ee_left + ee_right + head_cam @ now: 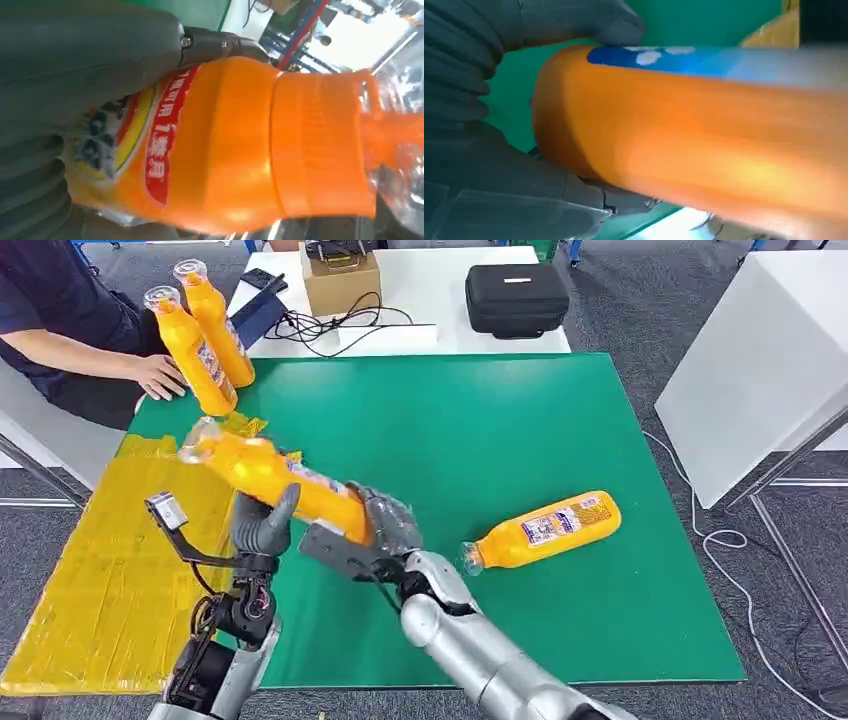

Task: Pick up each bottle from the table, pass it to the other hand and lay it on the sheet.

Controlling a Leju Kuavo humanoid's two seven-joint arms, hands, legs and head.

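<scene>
Bottle (275,478), orange and filled with juice-coloured liquid, is held tilted above the near left part of the green table (520,420), its clear cap end raised toward the yellow sheet (110,560) that is spread over the table's left edge. At far left, a seated person's hand (160,375) is rested on the table beside two upright bottles (205,335). The left hand (265,525) is seen wrapped around the middle of the held bottle, thumb up over its side; in the left wrist view the grey fingers (85,55) are pressed against the label, so a grip is judged to be made there. The right hand (375,530) is closed about the bottle's base end, and in the right wrist view its thumb (574,22) and fingers are clamped on opposite sides of the orange body. Both hands are thus shut on the same bottle, and a hand-over is judged to be under way. Further right, a second bottle (545,530) is left lying on its side on the green surface. The bottle appears rigid, smooth and fairly heavy when full; a slip is thought likely on the glossy plastic, so the labelled mid-body is judged the safest place to be gripped, not the narrow cap.
</scene>
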